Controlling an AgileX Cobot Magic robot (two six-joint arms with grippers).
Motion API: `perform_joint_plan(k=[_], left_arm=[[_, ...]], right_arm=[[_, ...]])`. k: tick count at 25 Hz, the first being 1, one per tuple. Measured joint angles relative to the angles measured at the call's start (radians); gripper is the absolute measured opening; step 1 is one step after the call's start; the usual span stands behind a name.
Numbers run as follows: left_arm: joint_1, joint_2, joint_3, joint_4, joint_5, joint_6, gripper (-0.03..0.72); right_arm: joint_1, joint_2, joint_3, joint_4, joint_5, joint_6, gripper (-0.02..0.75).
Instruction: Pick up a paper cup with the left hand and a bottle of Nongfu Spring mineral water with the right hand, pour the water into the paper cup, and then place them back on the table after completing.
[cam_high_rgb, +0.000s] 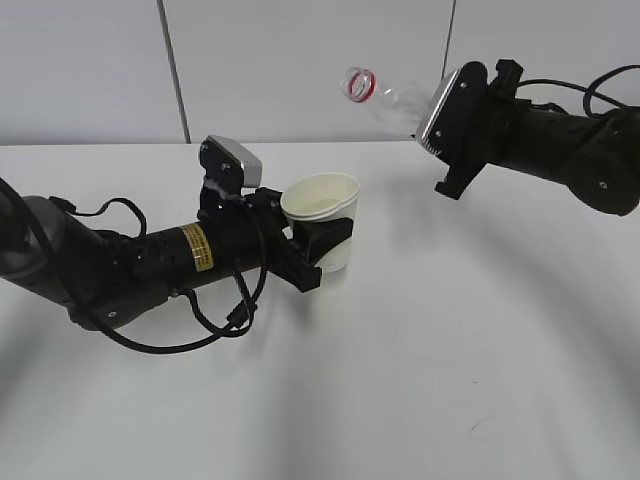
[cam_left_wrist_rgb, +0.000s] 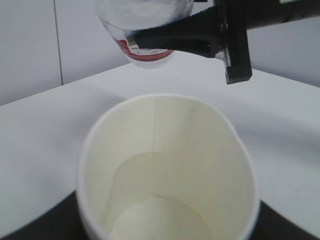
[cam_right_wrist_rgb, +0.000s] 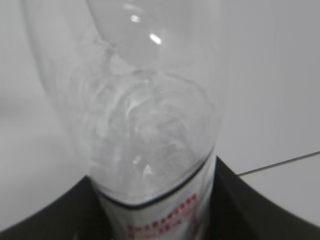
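The paper cup (cam_high_rgb: 322, 225) is held upright by the left hand (cam_high_rgb: 318, 248), low over the table (cam_high_rgb: 420, 380) near its middle; the base is clear of the surface. The black fingers (cam_high_rgb: 335, 231) are seen clamped on the cup's lower wall from either side, mouth open upward. In the left wrist view the water (cam_left_wrist_rgb: 160, 220) is seen filling the cup to about half its depth, well below the rim. The bottle (cam_high_rgb: 392, 102) is held by the right hand (cam_high_rgb: 437, 120), up and to the right of the cup and well apart from it. Its long axis lies close to level, tilted slightly mouth-up, with the red-ringed neck (cam_high_rgb: 360, 84) pointing left, toward the cup side. The mouth is judged to be beyond the cup's rim rather than over it, so nothing would land in the cup from here. In the right wrist view the clear body (cam_right_wrist_rgb: 150, 145) is seen wedged between the two dark pads (cam_right_wrist_rgb: 240, 200), closed on the labelled part; no stream is seen. Little water can be made out inside the bottle. The coming move is judged to turn on this gap: either the mouth is brought over the rim, or both are set down, the left hand being the nearer to the table.
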Motion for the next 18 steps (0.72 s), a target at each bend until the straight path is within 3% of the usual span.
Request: perform_joint_plan(k=[11, 18], left_arm=[[0.003, 0.0, 0.0, -0.004, 0.001, 0.0, 0.38], [0.054, 0.0, 0.0, -0.008, 0.024, 0.0, 0.379]], right_arm=[[0.0, 0.0, 0.0, 0.002, 0.0, 0.45, 0.337], [0.0, 0.0, 0.0, 0.005, 0.0, 0.61, 0.337]])
